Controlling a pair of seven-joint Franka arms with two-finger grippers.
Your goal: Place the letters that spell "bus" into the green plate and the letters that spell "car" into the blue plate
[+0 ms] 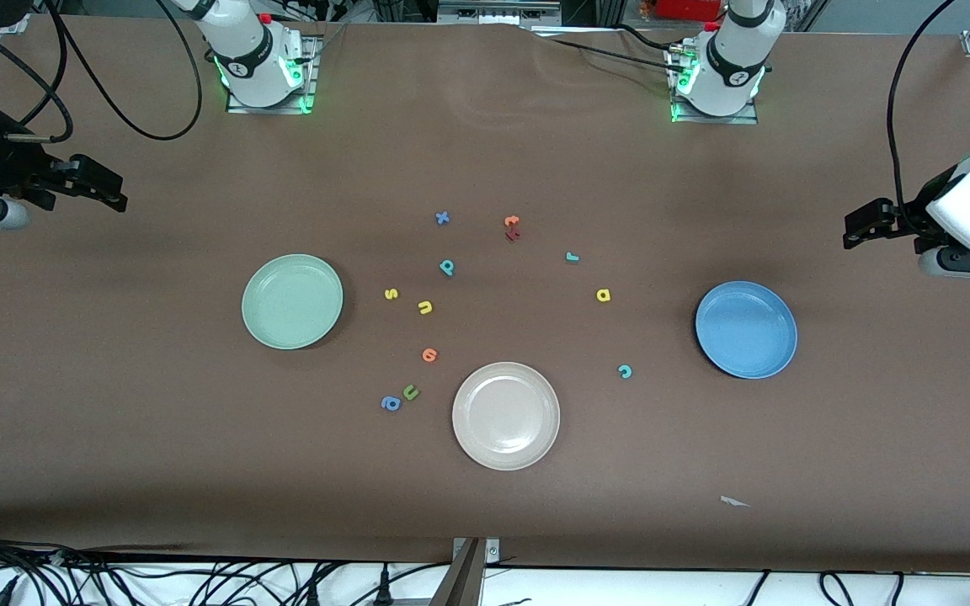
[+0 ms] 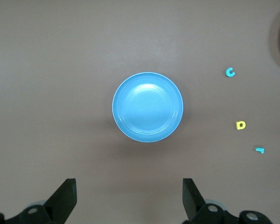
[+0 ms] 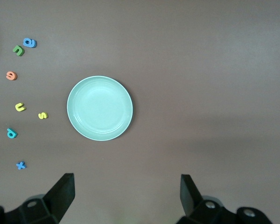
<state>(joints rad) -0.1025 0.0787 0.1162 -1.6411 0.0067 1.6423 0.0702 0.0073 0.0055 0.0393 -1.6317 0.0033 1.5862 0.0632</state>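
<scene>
Worktop (image 1: 485,151) was brown, both arms parked at its ends. Left end effector (image 1: 860,227) hung over the left arm's end of the worktop, fingers spread wide, nothing held. The blue plate (image 1: 746,329) sat near it, toward the middle, empty; the left wrist view showed that plate centred between the two fingers (image 2: 65,198). Right end effector (image 1: 106,189) hung over the right arm's end, also wide and empty. The green plate (image 1: 292,300) lay toward the middle from it, empty, centred in the right wrist view.

Beige-white plate (image 1: 506,415) sat between the two coloured plates, nearer the front camera.

No readable brand or label anywhere; only writing was the letters themselves.

All letters were loose on the worktop, well apart from both end effectors:
- yellow s (image 1: 391,294) just beside the green plate, yellow u (image 1: 425,307) next to it, teal b (image 1: 447,268) a bit farther from the camera
- yellow a (image 1: 604,295), teal r (image 1: 572,257) and teal c (image 1: 625,371) on the blue plate's side of the middle
- blue x (image 1: 443,218) and orange letters (image 1: 512,225) farthest from the camera
- orange letter (image 1: 429,354), green u (image 1: 411,392) and blue a (image 1: 391,403) beside the beige-white plate

Nothing blocked either plate.
</scene>
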